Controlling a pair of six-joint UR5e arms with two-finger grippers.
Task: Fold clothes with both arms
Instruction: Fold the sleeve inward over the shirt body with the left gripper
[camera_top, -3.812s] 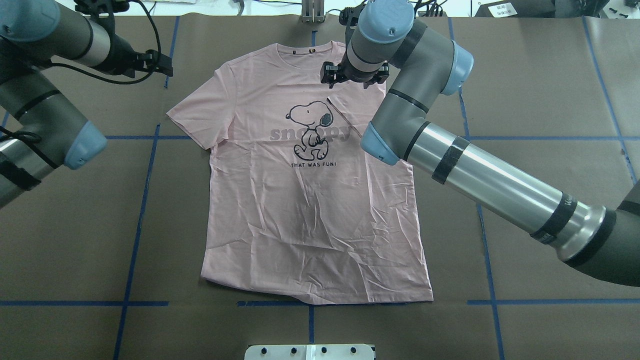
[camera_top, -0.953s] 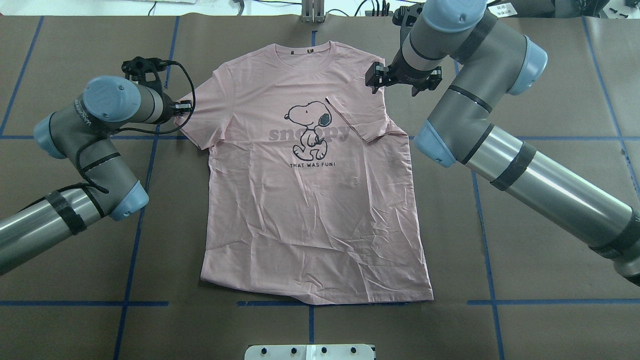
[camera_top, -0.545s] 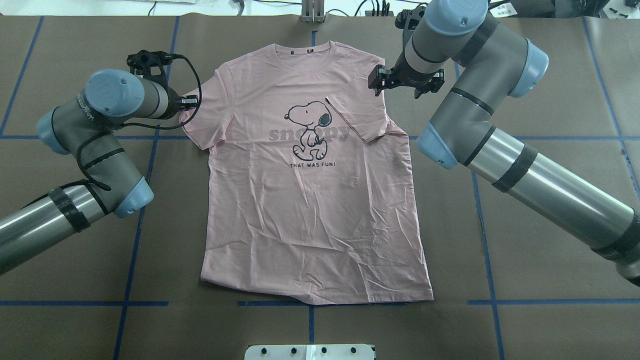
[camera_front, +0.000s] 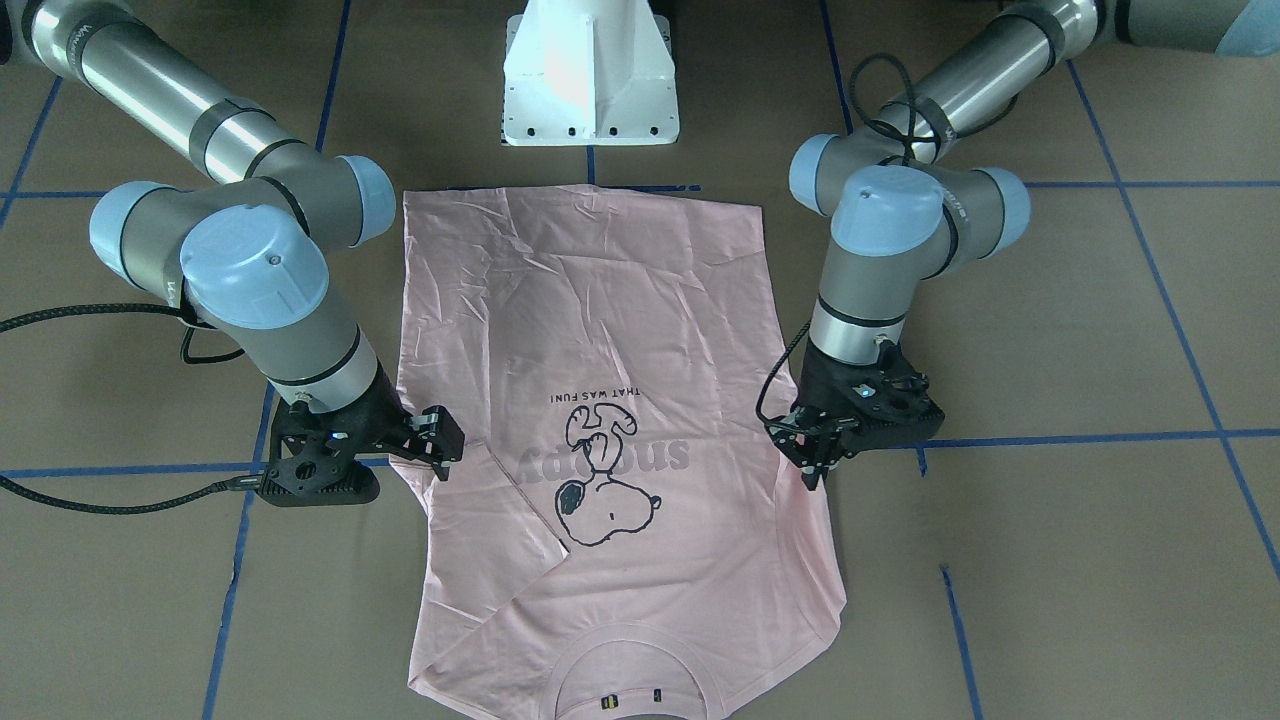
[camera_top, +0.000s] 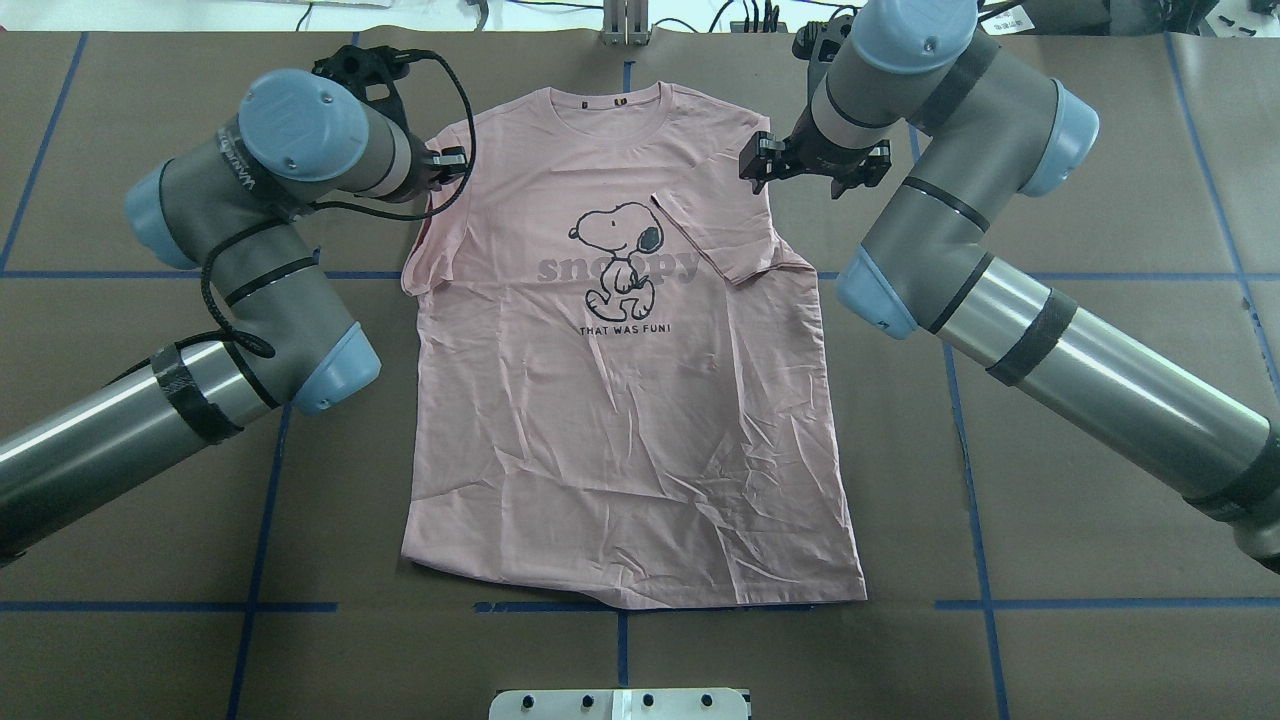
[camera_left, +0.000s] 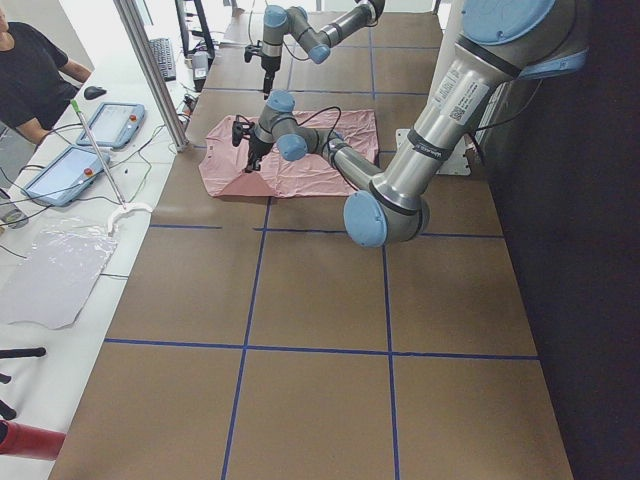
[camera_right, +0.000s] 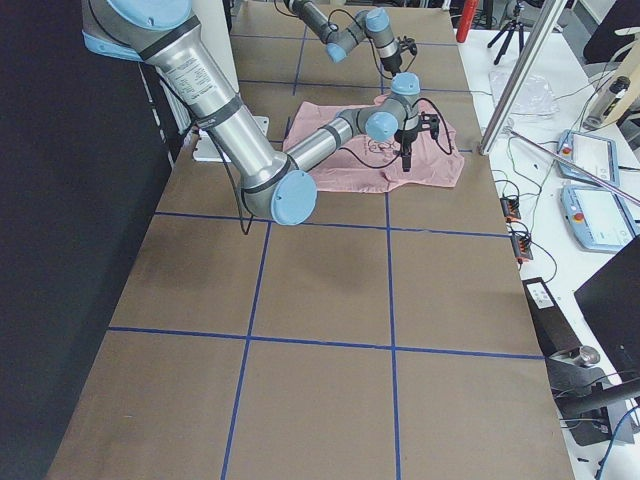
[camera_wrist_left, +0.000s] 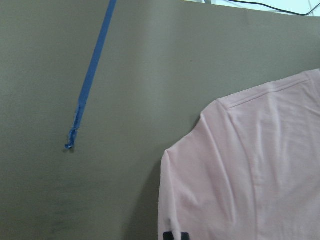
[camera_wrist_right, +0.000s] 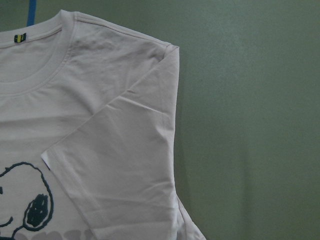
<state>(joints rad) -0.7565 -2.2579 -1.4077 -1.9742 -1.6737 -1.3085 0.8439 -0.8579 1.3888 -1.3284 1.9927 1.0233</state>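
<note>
Here, the left gripper (camera_front: 810, 468) is clenched on the edge of the left sleeve (camera_top: 430, 240). Its black fingertips (camera_wrist_left: 170, 235) just show at the bottom of the wrist view, with pink cloth rising up to them. That grip lifts the sleeve off the table (camera_top: 1080, 200) and bunches it toward the chest, probably so it can be laid inward like its twin. The right gripper (camera_front: 445, 445) has its jaws apart and holds nothing. It hovers just beside the far shoulder, and its wrist camera looks down on the right sleeve (camera_top: 715, 235), which is already folded flat across the front with its corner near the dog drawing (camera_top: 615, 260). The pale pink T-shirt (camera_top: 620, 440) lies face up in the middle of the brown table. Its collar is away from the robot, its hem is near the robot's base, and its body is spread out and wrinkled. The left arm (camera_top: 250, 200) bends in from one side and the right arm (camera_top: 960, 200) from the other, flanking the shirt so each tends its own sleeve. Blue tape lines (camera_top: 290, 400) mark the table.
</note>
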